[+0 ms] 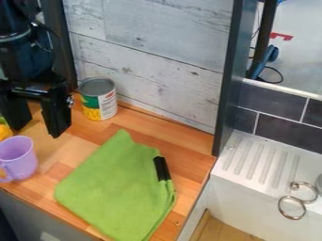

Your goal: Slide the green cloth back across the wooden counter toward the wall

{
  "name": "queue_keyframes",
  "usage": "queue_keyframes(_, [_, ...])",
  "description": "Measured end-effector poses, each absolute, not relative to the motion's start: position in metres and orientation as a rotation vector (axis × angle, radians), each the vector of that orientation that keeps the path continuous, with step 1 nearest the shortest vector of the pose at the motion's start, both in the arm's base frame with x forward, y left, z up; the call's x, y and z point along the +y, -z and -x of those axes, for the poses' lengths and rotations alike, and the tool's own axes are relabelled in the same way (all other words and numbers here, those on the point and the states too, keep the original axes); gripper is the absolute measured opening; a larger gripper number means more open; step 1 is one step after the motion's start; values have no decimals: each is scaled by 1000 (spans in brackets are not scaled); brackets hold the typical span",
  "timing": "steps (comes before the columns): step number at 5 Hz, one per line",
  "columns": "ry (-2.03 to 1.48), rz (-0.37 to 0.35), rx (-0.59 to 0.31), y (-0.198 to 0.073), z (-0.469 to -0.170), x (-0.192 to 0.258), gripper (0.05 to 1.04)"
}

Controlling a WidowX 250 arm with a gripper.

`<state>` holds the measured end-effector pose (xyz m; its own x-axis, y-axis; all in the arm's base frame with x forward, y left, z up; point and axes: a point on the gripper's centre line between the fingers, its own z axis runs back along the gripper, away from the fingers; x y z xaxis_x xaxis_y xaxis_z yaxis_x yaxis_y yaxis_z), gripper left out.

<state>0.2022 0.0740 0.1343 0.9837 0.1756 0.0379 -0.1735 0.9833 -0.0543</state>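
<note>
The black gripper [39, 127] hangs at the upper left above the wooden counter, its two fingers apart with nothing seen between them. Below it stands a purple cup [19, 157], its handle toward the lower left. Right of the gripper, a can [99, 100] with a green and yellow label stands upright near the back wall. A green cloth [116, 188] lies folded on the counter, with a black strip [162, 168] at its right edge. A yellow object [5, 131] shows partly at the left edge, behind the cup.
The wooden counter [192, 149] ends at the right beside a dark upright post [228, 80]. Beyond it is a white sink unit [252, 181] with a ridged drainer and metal rings [292, 207]. A whitewashed plank wall [157, 52] bounds the back.
</note>
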Motion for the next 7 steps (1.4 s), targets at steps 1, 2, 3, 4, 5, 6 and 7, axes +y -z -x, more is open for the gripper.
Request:
queue_keyframes(1, [-176,57,-22,-129,-200,73,1001])
queue_keyframes(2, [-122,76,-17,-117,-207,62,1001])
queue_keyframes(3, [-17,52,-32,-102,-213,49,1001])
queue_keyframes(4, [85,15,-35,-86,-218,34,1001])
queue_keyframes(5, [131,9,-28,-67,-221,23,1001])
queue_keyframes(6, [138,25,-2,-49,-222,21,1001])
queue_keyframes(7, [140,36,59,-33,-218,20,1001])
